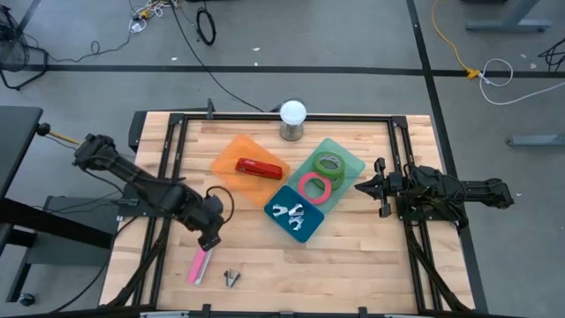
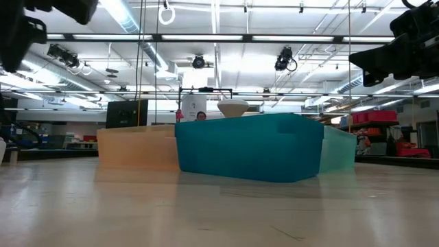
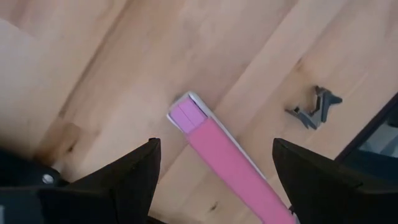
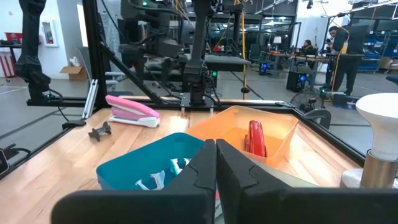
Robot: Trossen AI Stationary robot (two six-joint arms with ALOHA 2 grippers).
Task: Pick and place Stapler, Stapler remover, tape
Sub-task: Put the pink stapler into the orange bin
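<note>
A pink stapler (image 1: 199,265) lies flat on the wooden table near its front left, with a small dark staple remover (image 1: 231,278) beside it. My left gripper (image 1: 210,238) hangs open well above the stapler's far end, pointing down. In the left wrist view its fingers stand on either side of the pink stapler (image 3: 230,155) without touching it, and the staple remover (image 3: 314,109) lies farther off. My right gripper (image 1: 360,187) waits shut at the table's right, held level. Green tape (image 1: 329,164) and pink tape (image 1: 314,187) lie in the green tray (image 1: 353,161).
An orange tray (image 1: 231,152) holds a red stapler (image 1: 259,168). A blue tray (image 1: 309,228) holds staple removers. A lamp with a white bulb (image 1: 292,119) stands at the far edge. Black frame rails (image 1: 168,150) run along the table's sides.
</note>
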